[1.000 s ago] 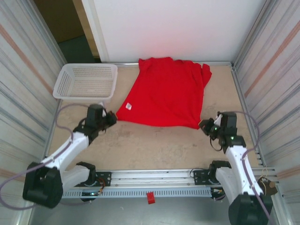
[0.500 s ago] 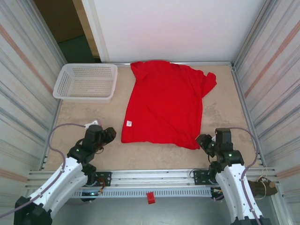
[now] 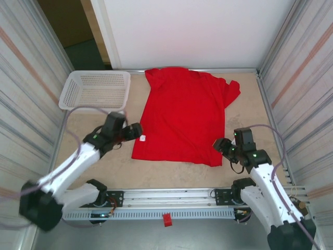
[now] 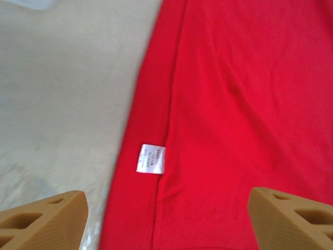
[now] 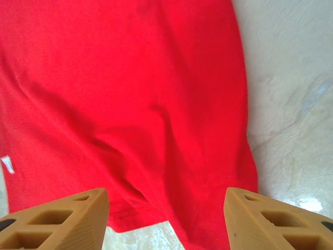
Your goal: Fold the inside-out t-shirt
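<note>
Hovering by the lower corners of the t-shirt (image 3: pixel 182 114) mid-frame, left gripper (image 3: pixel 138 130) and right gripper (image 3: pixel 218 145) stand spread, gripping nothing.

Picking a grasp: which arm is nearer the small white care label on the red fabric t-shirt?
Left. The left arm has open jaws just beside the small white care label on the red fabric t-shirt; the right arm is at the opposite hem corner.
</note>
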